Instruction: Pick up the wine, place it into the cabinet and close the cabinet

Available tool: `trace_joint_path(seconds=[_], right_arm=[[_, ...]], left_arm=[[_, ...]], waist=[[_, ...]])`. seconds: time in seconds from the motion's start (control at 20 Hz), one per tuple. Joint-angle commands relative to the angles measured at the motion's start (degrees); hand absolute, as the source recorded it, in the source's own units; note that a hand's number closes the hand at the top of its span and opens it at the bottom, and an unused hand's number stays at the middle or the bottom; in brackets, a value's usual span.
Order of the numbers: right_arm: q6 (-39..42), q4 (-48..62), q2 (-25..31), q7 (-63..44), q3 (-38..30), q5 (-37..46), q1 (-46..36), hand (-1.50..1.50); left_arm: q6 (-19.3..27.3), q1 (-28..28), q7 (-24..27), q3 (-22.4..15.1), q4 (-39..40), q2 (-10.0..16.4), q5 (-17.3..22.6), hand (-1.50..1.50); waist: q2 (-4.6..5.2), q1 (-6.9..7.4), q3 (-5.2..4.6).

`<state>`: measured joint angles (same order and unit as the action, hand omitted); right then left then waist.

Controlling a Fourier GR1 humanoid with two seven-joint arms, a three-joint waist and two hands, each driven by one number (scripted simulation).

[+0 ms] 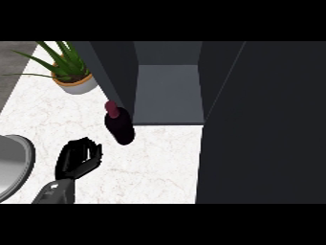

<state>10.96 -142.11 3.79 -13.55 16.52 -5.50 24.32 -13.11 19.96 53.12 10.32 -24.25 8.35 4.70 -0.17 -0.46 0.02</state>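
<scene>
A spiky green plant point(65, 61) in a pale pot point(77, 85) is standing at the white marbled counter's point(59, 122) far left. A grey sink point(8, 165) is curving in at the near left edge.

Only one view is given: from the head, the white marbled counter top point(158, 162) is looked down upon steeply, the open dark cabinet point(167, 91) ahead.
</scene>
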Motion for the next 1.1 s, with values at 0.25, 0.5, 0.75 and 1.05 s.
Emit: trace_joint_path(seconds=[0.25, 0.5, 0.75, 1.05], right_arm=[[-1.7, -4.0, 0.2, -5.3, -2.3, -3.7, -3.5, -1.50], [1.5, -4.2, 1.0, -0.1, -3.2, -5.1, 3.6, -1.50], [0.1, -3.2, -1.1, 0.0, -0.5, -2.0, 2.0, -1.50], [3.0, -3.6, 1.1, 1.4, -3.4, -6.0, 4.8, -1.50]], left_arm=[[11.6, -4.1, -10.7, -5.8, -17.8, -2.3, -4.1, 1.50], [13.6, -9.1, -21.8, -9.5, -33.6, -4.2, -4.3, 1.50], [21.4, -4.5, -32.1, -13.1, -38.0, -8.2, -5.9, 1.50], [25.2, 0.9, -39.0, -16.8, -38.6, -8.3, -9.4, 1.50]], waist=[[-0.11, 1.03, 0.08], [-0.22, 0.66, 0.09], [-0.10, 0.26, 0.04], [0.03, -0.24, 0.03]])
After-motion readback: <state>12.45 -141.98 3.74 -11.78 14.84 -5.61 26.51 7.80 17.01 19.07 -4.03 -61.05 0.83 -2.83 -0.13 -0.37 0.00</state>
